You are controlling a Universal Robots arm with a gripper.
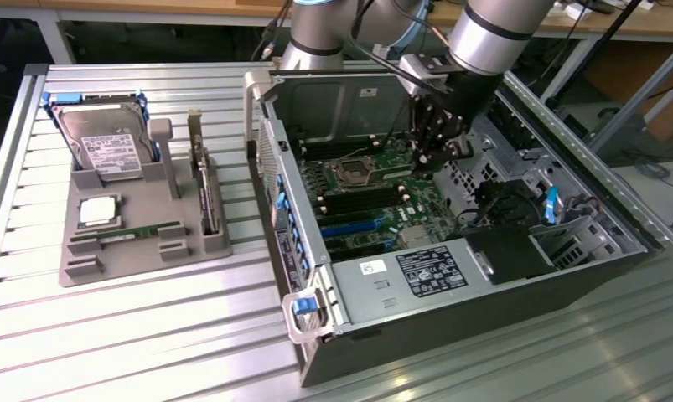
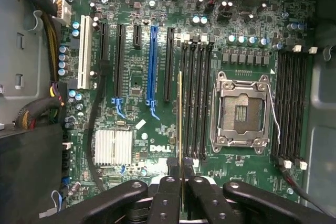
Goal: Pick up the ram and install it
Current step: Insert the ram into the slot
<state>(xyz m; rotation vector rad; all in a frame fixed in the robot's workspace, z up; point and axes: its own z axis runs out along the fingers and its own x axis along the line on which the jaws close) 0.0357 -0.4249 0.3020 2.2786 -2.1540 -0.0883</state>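
Claw [image 2: 181, 179] is inside the open computer case [image 1: 448, 285], above the motherboard [image 2: 136, 77], fingers [image 2: 169, 167] pinched narrow on the ram [image 2: 180, 124]. In the wrist view the ram is seen edge-on as a thin strip, held upright between the fingertips, directly over the bank of black memory slots [image 2: 197, 98] beside the empty CPU socket [image 2: 242, 113]. Whether its lower edge touches a slot cannot be told. A second bank of memory slots [image 2: 291, 106] lies on the other side of the socket. The blue expansion slot [image 2: 152, 61] and the silver heatsink [image 2: 113, 147] are unobstructed.

Exterior view: the arm [image 1: 487, 38] reaches down into the case from above, the claw over the motherboard. On the counter [image 1: 112, 335], to the exterior view's left of the case, a grey parts tray [image 1: 146, 251] carries a hard drive [image 1: 111, 151], a square silver CPU chip [image 1: 98, 211] and an upright expansion card [image 1: 205, 197]
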